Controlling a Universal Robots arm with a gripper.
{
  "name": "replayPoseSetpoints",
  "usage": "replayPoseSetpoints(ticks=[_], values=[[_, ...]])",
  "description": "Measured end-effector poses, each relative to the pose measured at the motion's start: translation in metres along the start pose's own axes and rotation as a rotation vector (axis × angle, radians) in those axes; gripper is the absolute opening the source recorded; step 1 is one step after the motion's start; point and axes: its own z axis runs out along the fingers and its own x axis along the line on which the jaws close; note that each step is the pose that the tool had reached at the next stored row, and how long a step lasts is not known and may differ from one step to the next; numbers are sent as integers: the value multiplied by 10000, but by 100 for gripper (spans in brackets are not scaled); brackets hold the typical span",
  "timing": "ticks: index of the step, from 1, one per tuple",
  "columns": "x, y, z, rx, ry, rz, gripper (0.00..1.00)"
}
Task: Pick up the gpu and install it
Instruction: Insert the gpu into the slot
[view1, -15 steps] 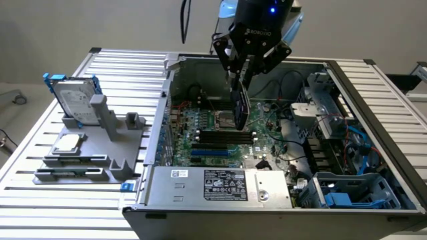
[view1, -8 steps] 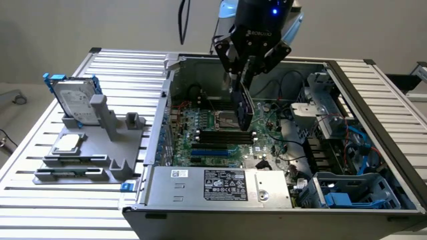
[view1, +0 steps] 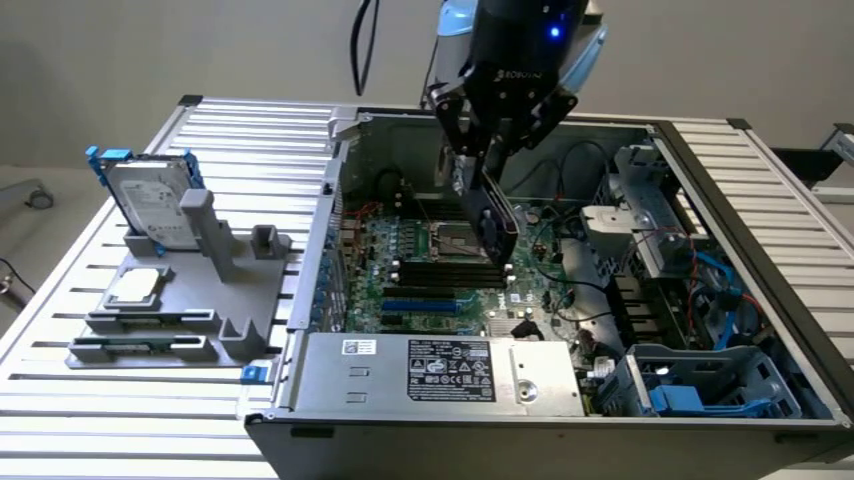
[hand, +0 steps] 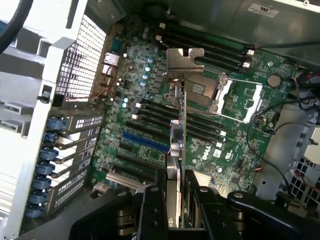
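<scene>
**A:** Tool state?

**B:** The gripper (view1: 478, 150) was clamped on the gpu (view1: 497, 220). Jaws stood partway in, and the card was pinched between both fingers (hand: 151, 202).

**A:** Where was the card?

**B:** Inside the open computer case (view1: 747, 260), hanging on edge below the gripper, over the motherboard (view1: 400, 250). In the exterior view it hung in front of the CPU socket (view1: 447, 238) and the long black memory slots (view1: 447, 272). Couldn't tell if its lower edge touched the board.

**A:** Wrist view?

**B:** The card showed edge-on, running away from the fingers, with its silver bracket (hand: 185, 62) at the far end. A blue expansion slot (hand: 145, 142) lay just beside the card in that picture, at an angle to it. The card wasn't lined up with that slot.

**A:** Anything outside the case?

**B:** A silver hard drive (view1: 150, 200) in a blue frame stood upright on a grey holder (view1: 200, 300) on the slatted table (view1: 80, 420). That was on the exterior view's left, the holder just beside the case and the drive well apart from the gripper. A power supply box (view1: 441, 370) sat at the near end of the case.
</scene>
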Motion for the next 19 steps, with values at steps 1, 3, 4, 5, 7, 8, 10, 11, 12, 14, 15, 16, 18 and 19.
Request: replayPoseSetpoints(ticks=[1, 3, 4, 5, 7, 8, 10, 11, 12, 14, 15, 16, 18, 19], values=[[-1, 0, 7, 2, -4, -180, 27], [-1, 0, 15, -9, -18, -553, 27], [-2, 0, 18, -11, -25, -735, 27], [-2, 0, 20, -8, -28, -913, 27], [-2, 0, 25, 9, -31, -1285, 27], [-2, 0, 28, 25, -29, -1464, 27], [-3, 0, 35, 58, -25, -1821, 27], [-3, -1, 37, 75, -22, -2001, 27], [-4, 0, 41, 92, -20, -2180, 27], [-4, 0, 48, 126, -15, -2544, 27], [-5, 0, 51, 143, -12, -2722, 27], [-5, 0, 52, 160, -10, -2908, 27], [-5, 0, 52, 194, -5, -3265, 27], [-5, -1, 52, 210, -3, -3445, 27]])
